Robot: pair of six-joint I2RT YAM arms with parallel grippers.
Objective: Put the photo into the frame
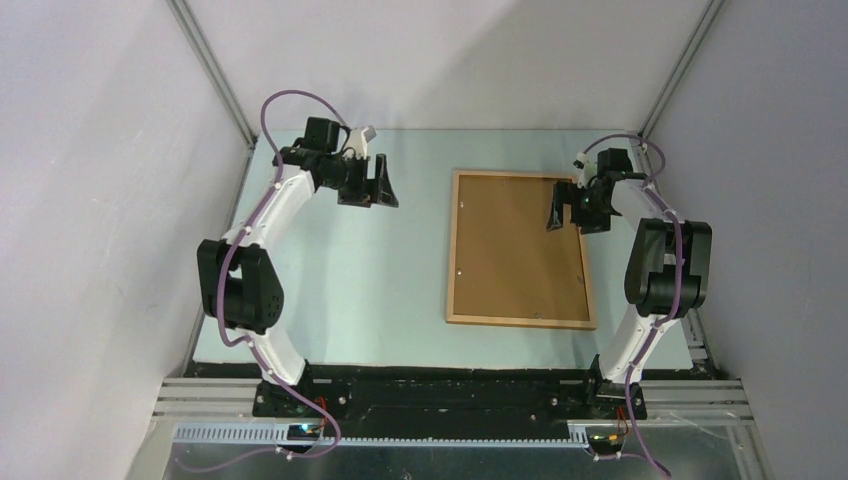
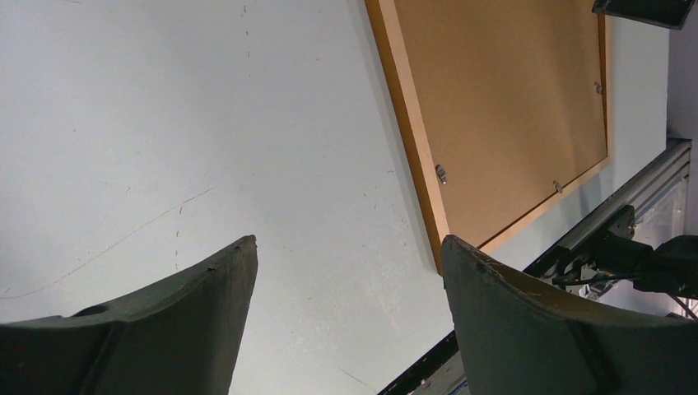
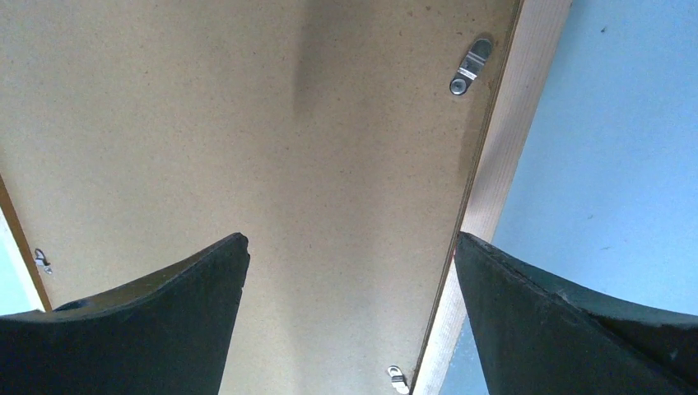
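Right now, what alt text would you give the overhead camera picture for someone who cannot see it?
A light-wood frame lies face down on a pale table, brown backing board showing. The right gripper hangs open above its far right part; the left gripper hangs open over bare table to the left.

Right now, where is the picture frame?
From the top camera, the frame lies flat on the right side of the table, brown backing board up. The right hand hovers over its far right part; the left hand is off to its left.
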